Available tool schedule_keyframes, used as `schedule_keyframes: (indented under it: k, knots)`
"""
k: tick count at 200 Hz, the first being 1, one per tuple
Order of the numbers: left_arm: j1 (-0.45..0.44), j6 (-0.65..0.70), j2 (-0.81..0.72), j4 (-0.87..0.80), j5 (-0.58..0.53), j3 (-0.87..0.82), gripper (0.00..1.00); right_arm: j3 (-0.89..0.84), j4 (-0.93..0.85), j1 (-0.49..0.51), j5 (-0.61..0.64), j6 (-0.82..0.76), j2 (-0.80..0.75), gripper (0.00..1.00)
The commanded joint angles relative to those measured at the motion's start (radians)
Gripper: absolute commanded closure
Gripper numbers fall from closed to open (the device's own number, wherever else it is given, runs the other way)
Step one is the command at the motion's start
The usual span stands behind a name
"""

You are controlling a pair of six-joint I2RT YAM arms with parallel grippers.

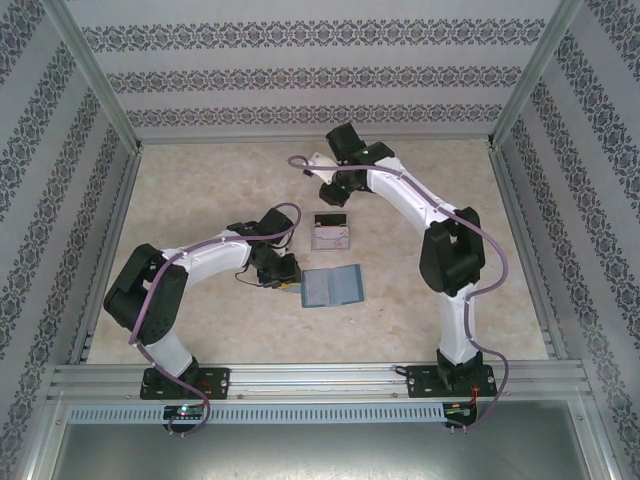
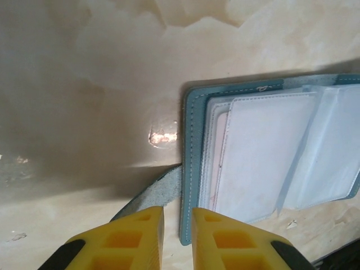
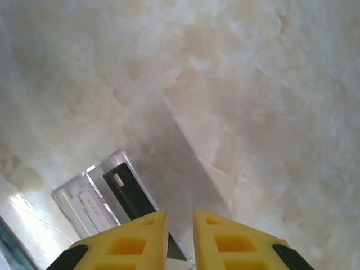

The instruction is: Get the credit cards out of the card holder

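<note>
Card holder (image 1: 332, 286) open flat beside nearly closed, empty left gripper (image 2: 178, 220); right gripper (image 3: 180, 225) likewise, above tray (image 3: 95, 197)

In the left wrist view the wallet (image 2: 194, 169) runs off the right edge, so its far edge is cut away. Its cloudy sleeves blur what they hold: a pale card (image 2: 264, 152) shows, its print unreadable. The strap tab (image 2: 154, 194) disappears behind the left pincer (image 2: 177, 225). In the right wrist view the left pincer covers part of the black card (image 3: 132, 197), and the clear tray (image 3: 95, 197) is cut by the bottom edge. From above, the tray's contents (image 1: 330, 230) show as a black card and a pale pinkish one.
</note>
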Motion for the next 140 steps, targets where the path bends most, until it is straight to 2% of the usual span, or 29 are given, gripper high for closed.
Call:
schedule_keyframes:
  k: [1,29,69,117,140]
  knots:
    - [-0.002,0.016,0.015,0.039,0.027,-0.006,0.83,-0.123,0.112,0.026,-0.027,0.27,-0.103,0.8]
    - [-0.002,0.016,0.016,0.047,0.038,-0.005,0.86,-0.24,0.138,0.036,-0.015,0.5,-0.186,0.84]
    - [-0.002,0.019,0.002,0.042,0.035,-0.007,0.86,-0.495,0.308,0.072,-0.094,0.754,-0.338,0.88]
    - [-0.003,0.005,-0.002,0.062,0.059,-0.01,0.9,-0.661,0.369,0.129,-0.163,1.033,-0.382,0.91]
    - [-0.002,-0.004,-0.004,0.079,0.077,-0.019,0.93,-0.714,0.395,0.16,-0.203,1.101,-0.38,0.92]
